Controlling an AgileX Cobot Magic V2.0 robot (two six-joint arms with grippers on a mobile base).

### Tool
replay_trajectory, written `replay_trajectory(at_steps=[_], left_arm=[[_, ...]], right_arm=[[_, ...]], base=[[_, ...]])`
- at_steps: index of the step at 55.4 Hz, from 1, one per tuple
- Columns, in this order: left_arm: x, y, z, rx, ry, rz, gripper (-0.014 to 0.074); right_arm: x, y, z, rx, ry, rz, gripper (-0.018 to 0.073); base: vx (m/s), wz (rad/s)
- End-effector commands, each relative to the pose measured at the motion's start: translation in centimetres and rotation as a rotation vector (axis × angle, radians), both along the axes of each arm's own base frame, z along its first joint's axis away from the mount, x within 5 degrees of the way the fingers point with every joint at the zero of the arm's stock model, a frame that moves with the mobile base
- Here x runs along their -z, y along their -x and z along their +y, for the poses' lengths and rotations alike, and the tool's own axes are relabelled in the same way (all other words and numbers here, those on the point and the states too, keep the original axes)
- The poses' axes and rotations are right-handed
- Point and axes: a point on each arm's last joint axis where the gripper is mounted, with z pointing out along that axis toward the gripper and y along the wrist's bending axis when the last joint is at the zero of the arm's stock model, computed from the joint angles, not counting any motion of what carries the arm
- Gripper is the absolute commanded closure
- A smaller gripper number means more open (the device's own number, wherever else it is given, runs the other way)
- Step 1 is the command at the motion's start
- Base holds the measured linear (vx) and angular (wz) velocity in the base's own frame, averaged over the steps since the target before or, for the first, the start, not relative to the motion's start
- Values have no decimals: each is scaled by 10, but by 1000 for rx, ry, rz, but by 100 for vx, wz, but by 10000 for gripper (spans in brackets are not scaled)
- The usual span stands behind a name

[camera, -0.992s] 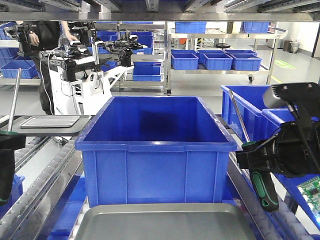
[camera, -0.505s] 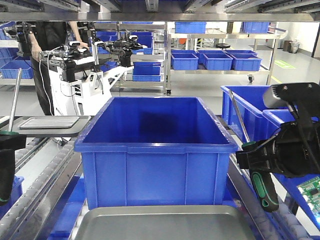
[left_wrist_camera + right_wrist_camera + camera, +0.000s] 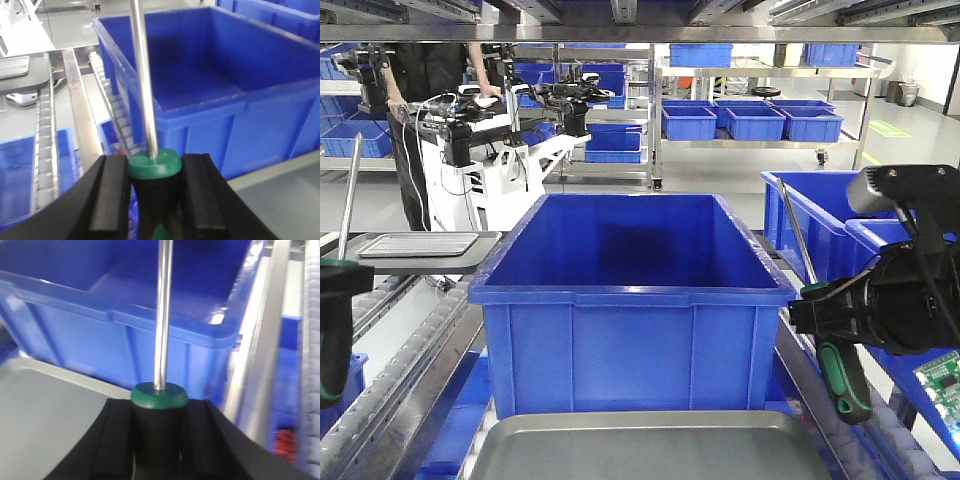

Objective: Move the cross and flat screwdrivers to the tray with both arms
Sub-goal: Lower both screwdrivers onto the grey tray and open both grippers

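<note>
Left claw (image 3: 154, 200) clamps the left screwdriver (image 3: 153, 162) by its handle, shaft pointing up, beside the roller track (image 3: 45, 135) left of the blue bin (image 3: 630, 300). Right claw (image 3: 159, 440) clamps the right screwdriver (image 3: 159, 394) by its handle, shaft up and slightly tilted, right of the bin. Both are in the air, off the tray (image 3: 650, 445), which sits just in front of the bin. The tips are too small to tell cross from flat.
</note>
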Motion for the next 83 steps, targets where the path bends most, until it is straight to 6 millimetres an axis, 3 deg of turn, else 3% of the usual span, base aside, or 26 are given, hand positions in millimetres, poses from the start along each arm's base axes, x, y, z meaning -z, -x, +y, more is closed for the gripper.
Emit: replay_trajectory(at_steps=[1,12,25,26,37,50,65,76,83], left_arm=[[-20,-2,-3,-26,161,-79,596],[9,-21,-36,135,253,135,596],[50,-42,-86,281,314,355,595],[71,-48,-103,327,298,447,592],[99,-55,-120,371,276,565,566],[105,-57,-123,374,272,586,407],[105,-57,-123,375,268,585,186],[104,-56,-122,378,270,585,148],[95,-54,-120,364,276,539,153]], right_arm=[[-23,4,3,9,-116,-75,567],[-1,-5,11,-18,-172,65,567],[56,-3,31,-35,-200,204,567],[66,-1,42,-30,-205,157,566],[70,2,46,-49,-193,173,559],[72,3,47,-60,-188,198,476],[75,8,48,-84,-184,265,196],[73,3,47,-56,-191,211,20],[62,-1,44,1,-253,123,-1]], base=[[0,0],[0,0],[0,0],[0,0],[0,0],[0,0],[0,0],[0,0],[0,0]])
